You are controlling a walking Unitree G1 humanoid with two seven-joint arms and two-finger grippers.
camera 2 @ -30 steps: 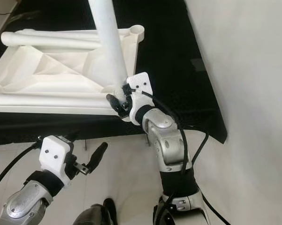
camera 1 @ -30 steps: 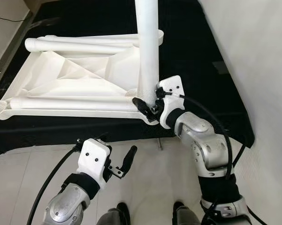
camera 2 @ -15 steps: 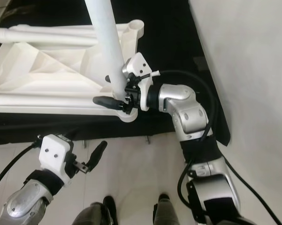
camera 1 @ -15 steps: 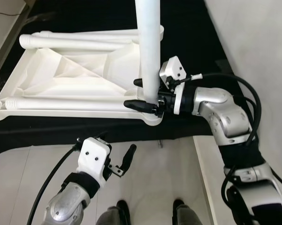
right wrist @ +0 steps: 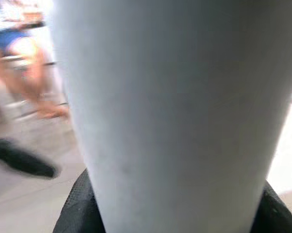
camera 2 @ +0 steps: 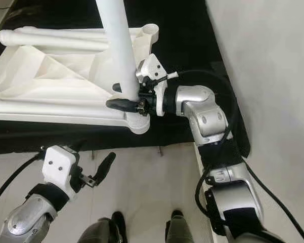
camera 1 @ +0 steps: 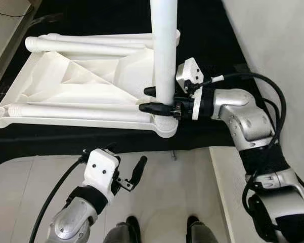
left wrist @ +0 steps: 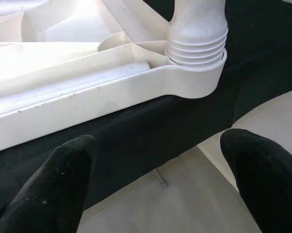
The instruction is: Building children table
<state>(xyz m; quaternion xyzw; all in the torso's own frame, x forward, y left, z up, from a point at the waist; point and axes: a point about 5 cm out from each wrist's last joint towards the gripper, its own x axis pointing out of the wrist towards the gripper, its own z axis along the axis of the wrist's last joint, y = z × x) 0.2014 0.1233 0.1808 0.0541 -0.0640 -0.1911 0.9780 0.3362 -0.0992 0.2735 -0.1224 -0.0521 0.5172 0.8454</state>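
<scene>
A white plastic table top lies upside down on a black mat. One white leg stands upright in the near right corner socket, its threaded base showing in the left wrist view. My right gripper reaches in from the right, level with the mat, and is shut on this leg well above the socket; its black fingers press both sides of the leg. Three more legs lie flat along the table's underside. My left gripper hangs open and empty over the floor, in front of the mat's edge.
A white wall rises close on the right. The black mat ends just before pale floor tiles, where my feet stand. Blurred legs of a person appear behind the leg in the right wrist view.
My right arm has swung out to the right and the gripper has turned from below the corner to grip the upright leg sideways. The left arm has not moved.
</scene>
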